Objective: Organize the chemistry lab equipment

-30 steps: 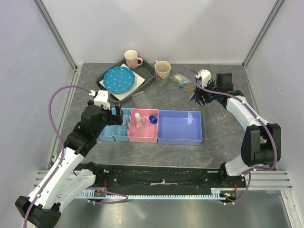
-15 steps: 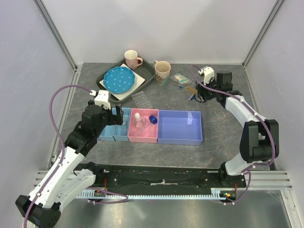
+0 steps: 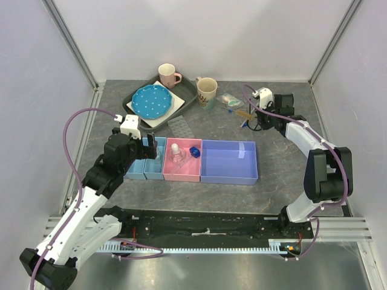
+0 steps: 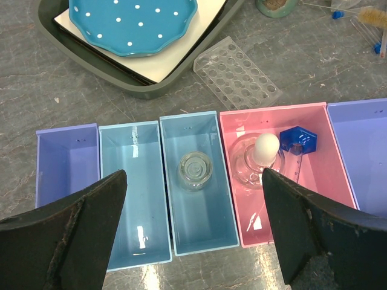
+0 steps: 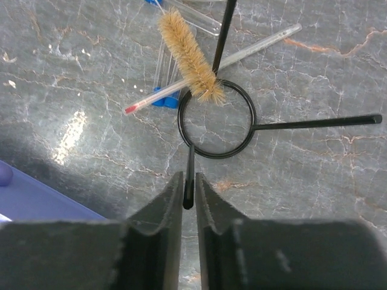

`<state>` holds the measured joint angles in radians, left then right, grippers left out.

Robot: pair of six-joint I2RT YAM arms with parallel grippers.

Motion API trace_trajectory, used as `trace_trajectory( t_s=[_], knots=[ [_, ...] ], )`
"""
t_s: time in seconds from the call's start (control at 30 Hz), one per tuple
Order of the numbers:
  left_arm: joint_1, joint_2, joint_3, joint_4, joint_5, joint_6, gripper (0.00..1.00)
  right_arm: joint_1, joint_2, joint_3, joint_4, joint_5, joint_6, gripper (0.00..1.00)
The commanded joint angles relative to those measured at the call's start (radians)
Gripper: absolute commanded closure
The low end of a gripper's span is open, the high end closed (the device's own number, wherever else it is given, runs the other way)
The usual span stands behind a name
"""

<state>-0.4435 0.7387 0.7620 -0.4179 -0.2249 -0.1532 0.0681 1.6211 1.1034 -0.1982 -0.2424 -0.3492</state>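
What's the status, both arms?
Left gripper open, over the blue bins. Right gripper shut on a leg of the black wire ring. Tan brush tip lies across the ring's rim.

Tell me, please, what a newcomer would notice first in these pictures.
The pink bin at mid-table stands out, holding a bottle and a blue cap, with the open left gripper above the row. At far left sits a blue dotted plate on a tray. At far right, the right gripper pinches a leg of a black wire ring, a tan brush lying over its rim.
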Motion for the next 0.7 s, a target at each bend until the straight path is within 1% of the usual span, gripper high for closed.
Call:
trace_trajectory(
  t_s=[0.0,0.03,0.07,0.13,0.37,0.47,0.53,0.57,0.67],
  knots=[
    [0.005,-0.005,0.002,0.027,0.015,0.041,0.01,-0.004,0.005,0.035,-0.021,0.009,-0.004,0.84],
    [0.005,-0.005,0.002,0.025,0.015,0.041,0.01,-0.004,-0.001,0.033,-0.026,0.029,-0.010,0.92],
    [0.005,-0.004,0.002,0.025,0.015,0.041,0.01,-0.005,-0.010,0.032,-0.027,0.043,-0.016,0.95],
    [0.005,-0.005,0.002,0.027,0.016,0.043,0.01,-0.004,-0.038,0.030,-0.033,0.099,-0.031,0.99],
    [0.005,-0.010,0.002,0.025,0.019,0.041,0.01,-0.005,-0.160,0.004,-0.072,0.205,-0.115,1.00],
    [0.005,-0.013,0.003,0.025,0.022,0.041,0.01,-0.007,-0.213,-0.013,-0.095,0.224,-0.143,1.00],
    [0.005,-0.013,0.003,0.025,0.024,0.040,0.01,-0.005,-0.245,-0.016,-0.130,0.192,-0.169,1.00],
    [0.005,-0.013,0.003,0.027,0.024,0.040,0.01,-0.005,-0.286,-0.016,-0.145,0.169,-0.178,1.00],
    [0.005,-0.013,0.003,0.025,0.027,0.040,0.01,-0.004,-0.372,0.002,-0.243,0.025,-0.214,1.00]
  ],
)
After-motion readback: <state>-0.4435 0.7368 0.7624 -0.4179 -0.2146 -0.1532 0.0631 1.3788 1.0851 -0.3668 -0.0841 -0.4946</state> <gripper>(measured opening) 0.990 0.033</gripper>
